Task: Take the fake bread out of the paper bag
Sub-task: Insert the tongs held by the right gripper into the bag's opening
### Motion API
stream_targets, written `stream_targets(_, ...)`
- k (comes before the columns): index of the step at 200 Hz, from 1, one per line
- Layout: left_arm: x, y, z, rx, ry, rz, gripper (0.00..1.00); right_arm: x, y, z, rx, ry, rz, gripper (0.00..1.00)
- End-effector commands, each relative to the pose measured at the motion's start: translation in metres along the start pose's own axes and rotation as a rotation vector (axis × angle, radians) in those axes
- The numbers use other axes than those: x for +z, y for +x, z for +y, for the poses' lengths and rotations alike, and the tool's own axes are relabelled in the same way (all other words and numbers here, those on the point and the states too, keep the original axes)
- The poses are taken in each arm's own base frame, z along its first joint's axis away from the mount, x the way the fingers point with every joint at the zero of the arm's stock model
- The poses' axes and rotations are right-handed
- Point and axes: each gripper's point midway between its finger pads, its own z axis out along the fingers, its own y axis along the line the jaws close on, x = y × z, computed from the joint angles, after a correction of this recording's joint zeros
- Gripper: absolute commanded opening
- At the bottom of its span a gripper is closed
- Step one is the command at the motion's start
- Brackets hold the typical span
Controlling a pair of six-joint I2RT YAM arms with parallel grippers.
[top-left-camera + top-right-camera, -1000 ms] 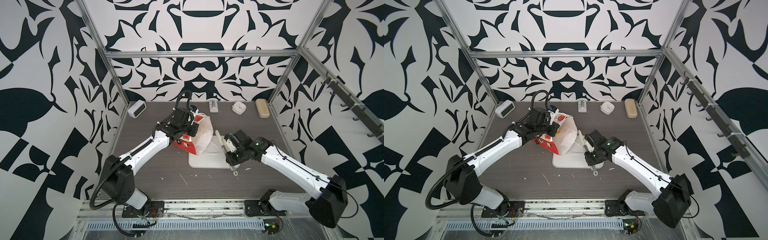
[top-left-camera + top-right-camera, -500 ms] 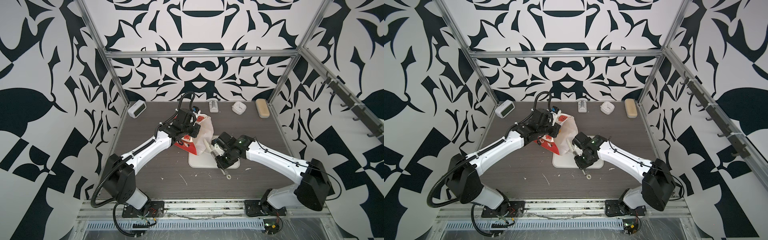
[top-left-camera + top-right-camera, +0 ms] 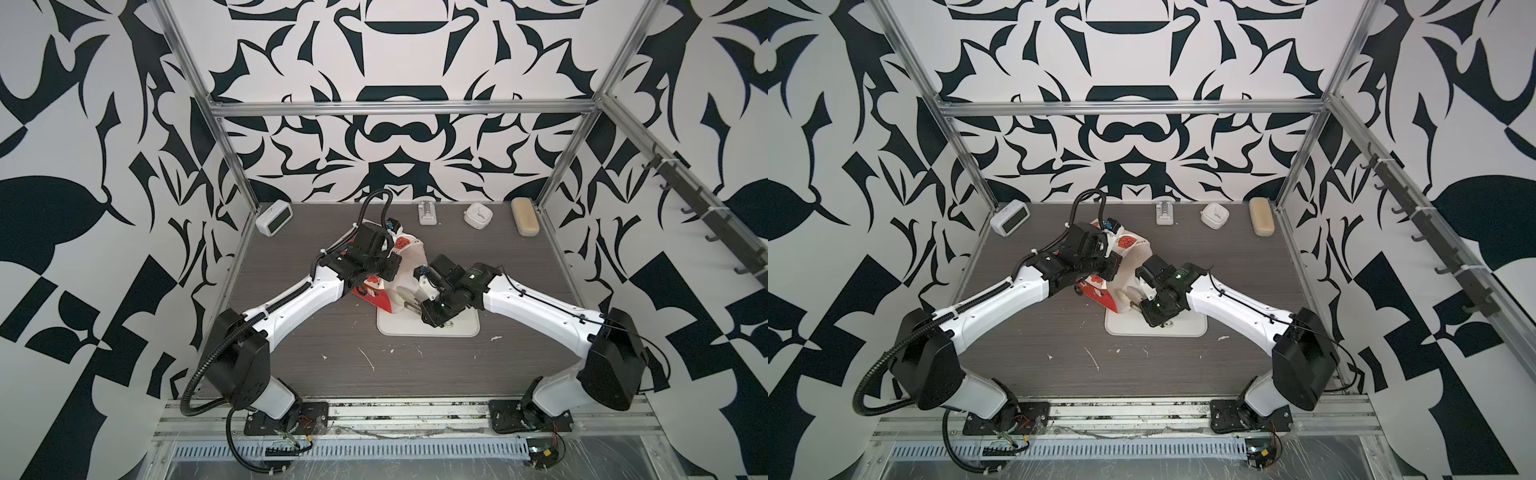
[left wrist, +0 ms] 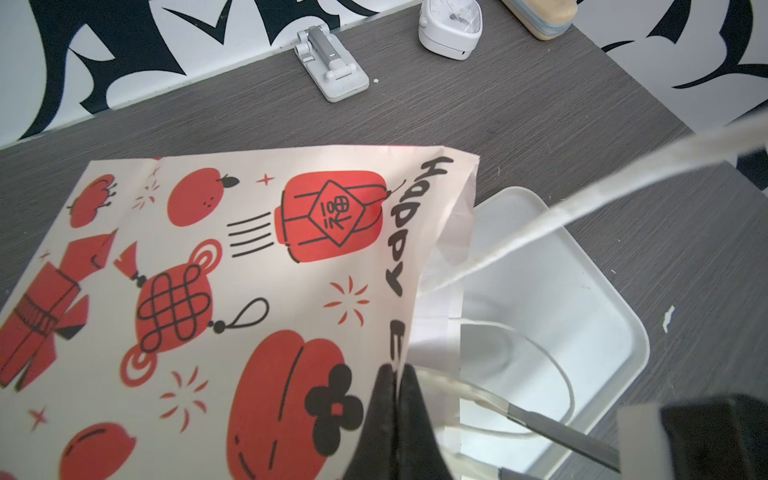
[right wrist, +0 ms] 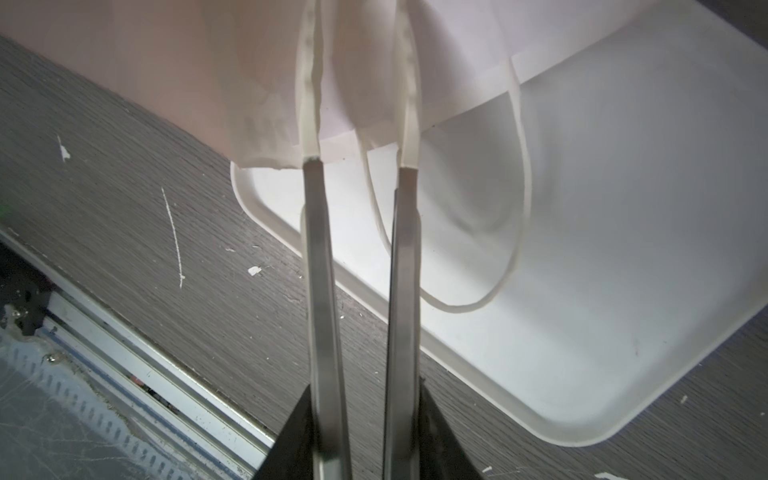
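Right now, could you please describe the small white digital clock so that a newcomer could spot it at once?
Start at the dark grey wooden tabletop and follow its back edge to the far left corner. There, beside the aluminium frame post, stands the small white digital clock. Unlike the other pale items along that back edge, it alone has a dark rectangular display.

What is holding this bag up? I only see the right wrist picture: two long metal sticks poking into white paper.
Observer: The left gripper is shut on the rim of the paper bag and holds it tipped.
Operator: What colour is it outside?
Observer: Pale, with red lanterns and fruit, on the side that the left wrist view shows.
Operator: Is there anything behind it?
Observer: Yes, a small clock stands at the back left corner of the table in both top views.
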Motion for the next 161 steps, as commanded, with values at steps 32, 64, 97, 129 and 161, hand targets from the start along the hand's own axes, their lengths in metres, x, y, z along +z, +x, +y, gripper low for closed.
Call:
stream_targets(32,-0.015,-0.007,-0.001,0.019,-0.004,-0.053,0.00,-0.030,-0.031,-0.007,-0.003,0.058,-0.211,0.36)
stream_targets(64,-0.019,-0.007,-0.001,0.023,-0.002,-0.062,0.00,-0.036,-0.037,-0.006,0.022,0.034,-0.323,0.39)
stream_targets(97,-0.018,-0.004,-0.001,0.023,-0.002,-0.055,0.00,-0.027,-0.038,-0.010,0.030,0.033,-0.359,0.43)
stream_targets(129,-0.016,-0.004,-0.002,0.022,0.002,-0.052,0.00,-0.023,-0.044,-0.009,0.029,0.026,-0.392,0.46)
stream_targets(161,-0.018,-0.005,-0.003,0.023,0.007,-0.058,0.00,-0.022,-0.054,-0.006,0.012,0.014,-0.432,0.47)
